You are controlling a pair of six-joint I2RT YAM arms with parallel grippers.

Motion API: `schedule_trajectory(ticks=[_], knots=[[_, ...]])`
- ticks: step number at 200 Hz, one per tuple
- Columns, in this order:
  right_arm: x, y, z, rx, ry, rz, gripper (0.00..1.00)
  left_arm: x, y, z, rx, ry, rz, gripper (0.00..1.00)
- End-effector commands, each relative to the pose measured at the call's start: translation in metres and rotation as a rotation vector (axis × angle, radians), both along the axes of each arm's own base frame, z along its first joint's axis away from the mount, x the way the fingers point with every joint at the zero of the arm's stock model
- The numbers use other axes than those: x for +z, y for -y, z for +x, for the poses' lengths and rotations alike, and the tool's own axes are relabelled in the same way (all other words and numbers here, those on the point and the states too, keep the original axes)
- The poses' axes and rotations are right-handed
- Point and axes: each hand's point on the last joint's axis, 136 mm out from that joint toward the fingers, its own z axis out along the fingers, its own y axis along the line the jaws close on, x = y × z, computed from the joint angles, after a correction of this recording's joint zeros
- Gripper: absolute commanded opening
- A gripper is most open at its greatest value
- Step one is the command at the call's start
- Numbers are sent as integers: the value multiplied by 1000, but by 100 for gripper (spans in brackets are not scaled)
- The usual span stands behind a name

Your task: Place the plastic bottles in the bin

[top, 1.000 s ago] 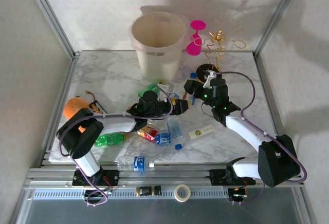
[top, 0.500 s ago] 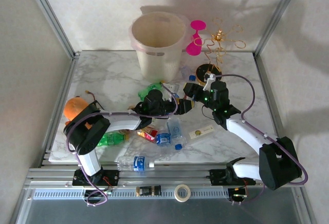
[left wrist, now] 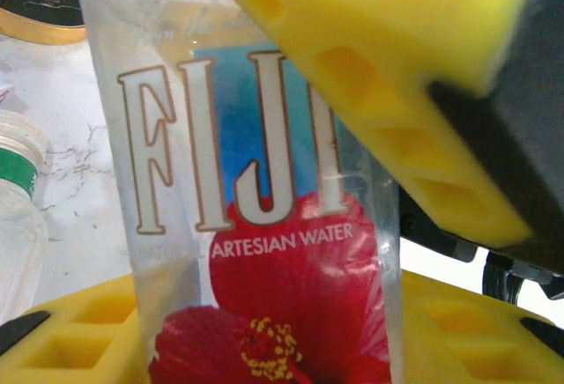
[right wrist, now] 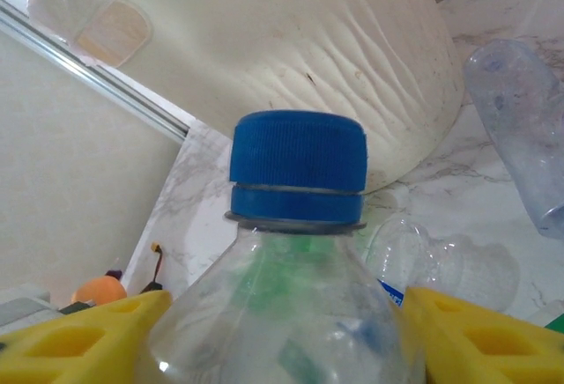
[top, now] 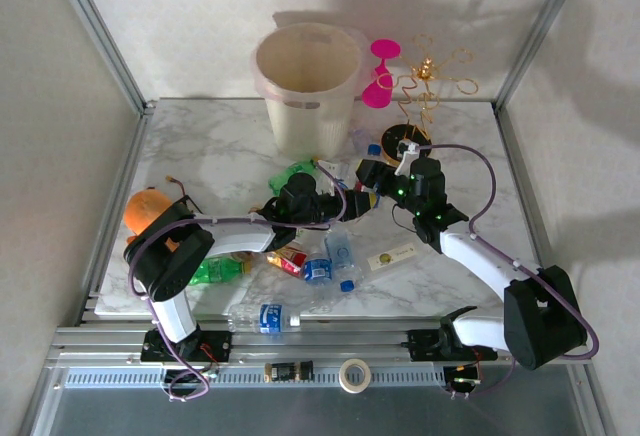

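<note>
**At mid-surface, both pincers meet over a bottle**

In the middle of the marble surface [top: 210, 156], just near of the bin [top: 310, 121], the two arms reach toward each other from left and right. The left pincer [left wrist: 291, 252] is clamped on a clear Fiji bottle [left wrist: 220, 137]: one yellow finger is on each side of it, beside the red-flower label. The right pincer [right wrist: 291, 349] has a yellow finger on each side of a clear blue-capped bottle [right wrist: 298, 164]. Whether those fingers press it or stand just apart from it cannot be told, nor whether this is the same bottle.

The bin stands upright at the far middle of the surface, its cream wall rising behind the blue cap in the right wrist view. More bottles lie loose near of the pincers. A green bottle [top: 215, 270] is on the left and a clear blue-labelled bottle [top: 268, 318] is at the near edge. An orange plush toy [top: 148, 206] sits at the left, and a pink goblet [top: 380, 74] and a gold wire stand [top: 425, 86] are to the right of the bin.
</note>
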Motion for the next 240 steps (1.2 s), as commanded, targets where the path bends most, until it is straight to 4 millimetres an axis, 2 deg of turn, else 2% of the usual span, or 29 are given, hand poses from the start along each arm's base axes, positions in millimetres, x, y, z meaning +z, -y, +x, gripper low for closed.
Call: schedule_trajectory(ticks=[1,43,64,88,116,150,187,212,240], knots=[[18,-2,-3,-9,27,44,80,6,-11,11,66,31,15,38],[23,33,7,-190,31,-41,98,17,-40,19,177,76,53,37],[16,49,6,-267,14,-68,99,26,-54,24,224,106,79,37],[5,64,2,-331,1,-83,99,51,-68,30,263,172,121,37],[-5,73,-1,-361,-9,-91,99,92,-82,44,326,275,174,37],[-10,75,-3,-361,-5,-84,99,142,-98,77,389,356,216,31],[-16,72,-6,-333,-13,-99,99,192,-113,119,467,407,205,31],[-22,71,-10,-318,-23,-95,99,207,-117,153,507,426,238,31],[-27,72,-15,-312,-31,-95,99,205,-117,191,530,406,288,32]])
